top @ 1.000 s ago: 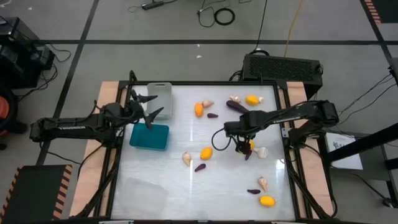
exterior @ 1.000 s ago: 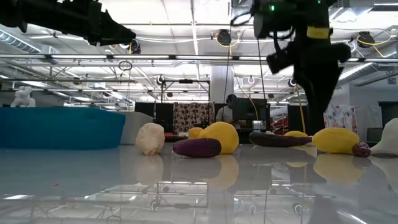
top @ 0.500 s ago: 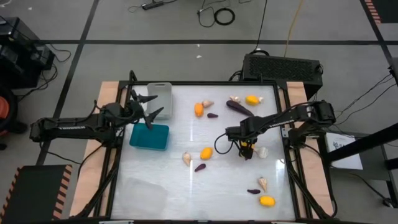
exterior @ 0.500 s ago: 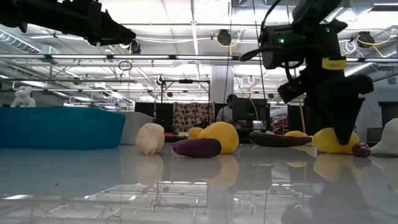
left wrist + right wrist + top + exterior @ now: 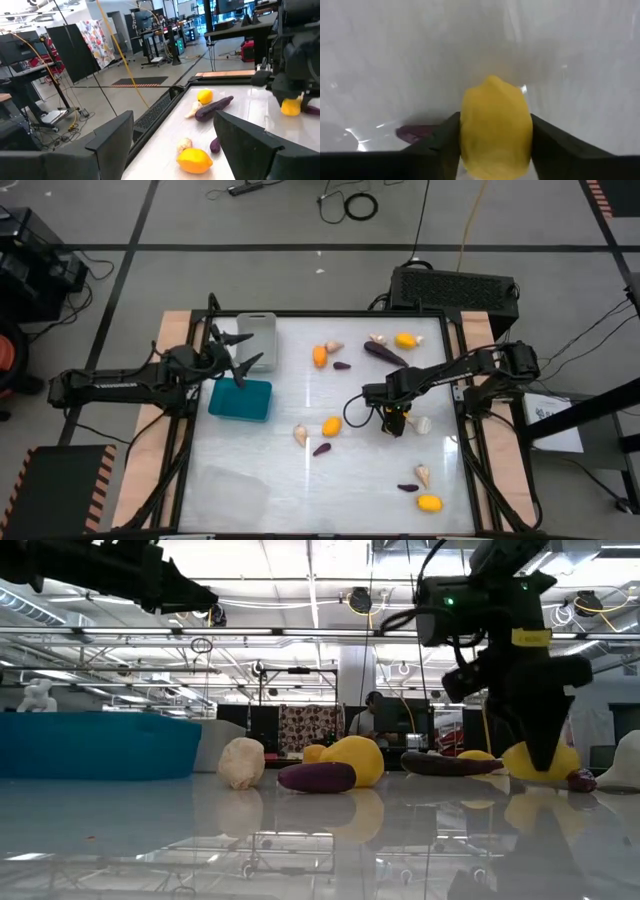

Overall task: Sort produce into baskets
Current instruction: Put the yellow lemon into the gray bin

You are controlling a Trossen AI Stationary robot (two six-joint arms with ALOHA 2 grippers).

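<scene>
My right gripper (image 5: 393, 420) points down at the table's right middle, shut on a yellow fruit (image 5: 495, 125), which in the low view (image 5: 560, 762) sits on the table behind the dark fingers. A small purple eggplant (image 5: 415, 132) lies right beside it. My left gripper (image 5: 240, 357) hangs open and level above the table's left side, between the light grey basket (image 5: 258, 335) and the teal basket (image 5: 240, 400). A clear basket (image 5: 232, 488) stands at the near left. My right gripper pinches the yellow fruit between its two fingers, one on each side (image 5: 465, 135) of the fruit's rounded body. The fingers come from above, pointing down. The fruit's underside rests on the table top.
Loose produce lies over the table's right half: an orange fruit (image 5: 319, 356), a long eggplant (image 5: 380, 353) and a yellow fruit (image 5: 404, 340) at the far side, a garlic bulb (image 5: 421, 424) just right of my right gripper, a yellow fruit (image 5: 331, 425) mid-table, another (image 5: 429, 502) near the front.
My right gripper has come down over the yellow fruit, and its fingers now stand against the fruit's sides. The fruit has stayed on the table. My left arm has kept still.
</scene>
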